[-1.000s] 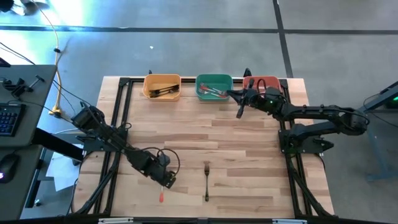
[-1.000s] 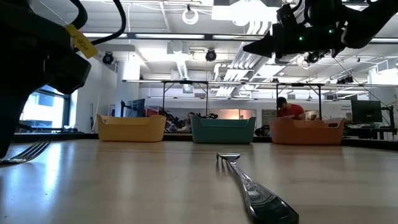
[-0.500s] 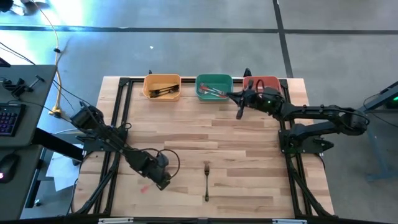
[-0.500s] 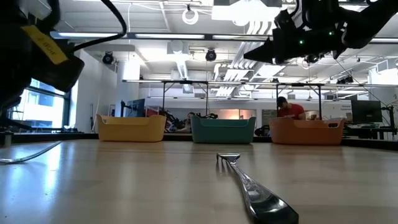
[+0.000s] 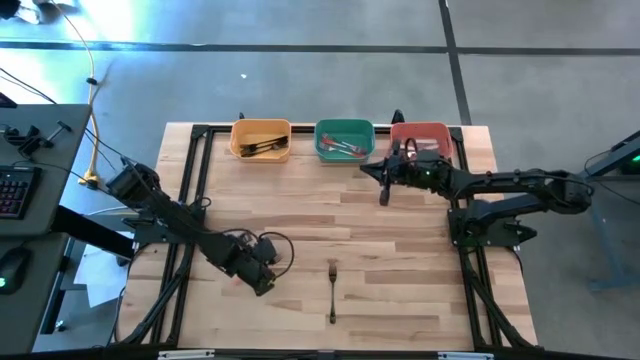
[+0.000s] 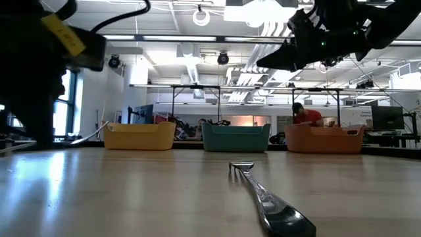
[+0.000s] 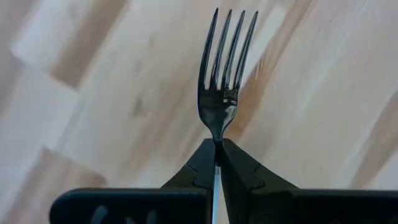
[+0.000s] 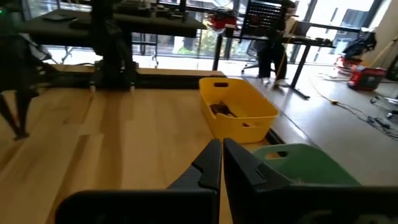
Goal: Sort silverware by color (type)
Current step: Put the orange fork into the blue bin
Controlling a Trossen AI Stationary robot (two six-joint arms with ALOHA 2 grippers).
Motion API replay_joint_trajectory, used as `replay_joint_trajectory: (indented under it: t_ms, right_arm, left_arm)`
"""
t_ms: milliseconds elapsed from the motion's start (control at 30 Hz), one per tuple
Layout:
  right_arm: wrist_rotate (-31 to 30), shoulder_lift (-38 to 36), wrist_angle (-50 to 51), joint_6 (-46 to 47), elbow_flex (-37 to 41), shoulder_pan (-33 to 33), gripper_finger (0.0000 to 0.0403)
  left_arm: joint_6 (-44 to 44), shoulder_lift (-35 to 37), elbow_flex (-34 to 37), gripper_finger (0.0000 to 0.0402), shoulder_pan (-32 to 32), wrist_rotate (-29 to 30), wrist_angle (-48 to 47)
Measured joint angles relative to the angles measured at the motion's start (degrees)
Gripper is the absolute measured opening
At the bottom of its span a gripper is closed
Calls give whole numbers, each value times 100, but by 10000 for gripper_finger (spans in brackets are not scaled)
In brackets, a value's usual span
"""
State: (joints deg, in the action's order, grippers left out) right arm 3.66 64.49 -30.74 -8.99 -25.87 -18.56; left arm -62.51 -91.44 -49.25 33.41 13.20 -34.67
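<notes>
Now fork (image 7: pixel 224 87) between left fingers (image 7: pixel 202 165)

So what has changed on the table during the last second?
The left gripper, shut on a fork, lifted it off the front-left of the table and moved slightly toward the bins. The right gripper shifted a little toward the front near the green bin. The lone fork stayed put.

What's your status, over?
Left claw shut on fork. Right claw shut, empty, near green bin. One fork left on table.
</notes>
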Motion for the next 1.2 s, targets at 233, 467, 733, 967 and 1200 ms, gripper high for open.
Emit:
replay_joint_trajectory:
  t_ms: [233,467,733,967,1200]
  right_arm:
    - [-39,100,0,427,0,485,0]
    - [-42,973,-501,1372,0,1125,32]
    - [-40,2427,-2427,2014,-43,1678,121]
    - [-40,3283,-2870,2100,-639,1949,139]
    - [405,3810,-2862,2048,-1566,1967,140]
  left_arm:
    - [1263,516,9,1,-437,849,674]
    - [2799,1131,998,1,-1095,1019,3557]
    - [4012,1202,2416,0,-1973,454,7456]
    - [4414,1200,2681,0,-2441,-202,8586]
    - [4634,1200,2682,0,-2738,-624,8930]
